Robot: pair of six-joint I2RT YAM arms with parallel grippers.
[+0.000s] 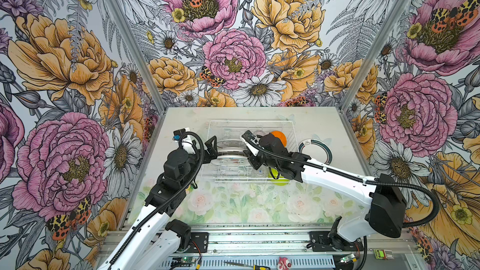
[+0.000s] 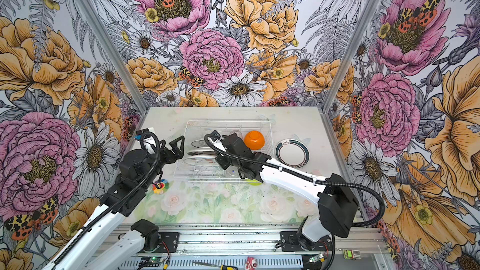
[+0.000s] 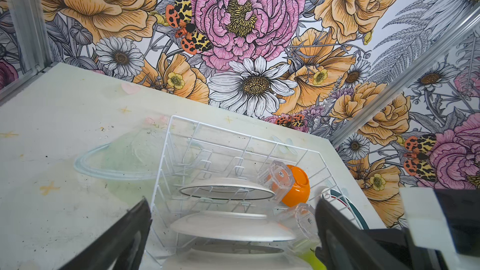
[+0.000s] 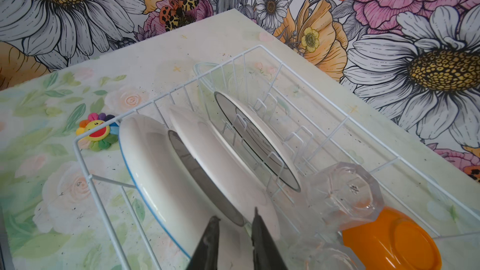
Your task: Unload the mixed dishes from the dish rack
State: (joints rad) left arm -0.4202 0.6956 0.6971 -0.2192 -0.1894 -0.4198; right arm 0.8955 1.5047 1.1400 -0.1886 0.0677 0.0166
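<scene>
Two things could bite you from here. Your right hand (image 4: 235,216) hangs over the dish rack (image 4: 346,117) with its fingers a narrow gap apart. The rim of the middle plate (image 4: 213,151) shows right at that gap, and I cannot tell whether the pads bite the rim or merely straddle it. If the hold is shallow, my guess is the glazed rim slips out as you lift. The plate would then drop back onto the prongs or knock the blue-edged plate (image 4: 145,164) just beside it. Second, lift at a slant and the plate may drag on the wire prongs and tug the light rack along the desk (image 4: 181,48). A clear cup (image 4: 345,190) lies close on the hand's other side, against the orange bowl (image 4: 389,240), and a wide swing could send it rolling.

Your left hand (image 1: 213,149) is spread fully and holds nothing. It sits just outside the rack's wall, level with the plates.

As for the dishes, three plates stand on edge in the slots right under the right hand. They are white and smooth, dark-rimmed save the blue one, with the far plate (image 4: 259,138) a slot beyond the middle one. The orange bowl shows its base. A lime-green bowl (image 1: 279,181) peeks out beneath the right forearm. One plate (image 2: 292,153) lies flat on the desk outside the rack, well off to that hand's side.
</scene>
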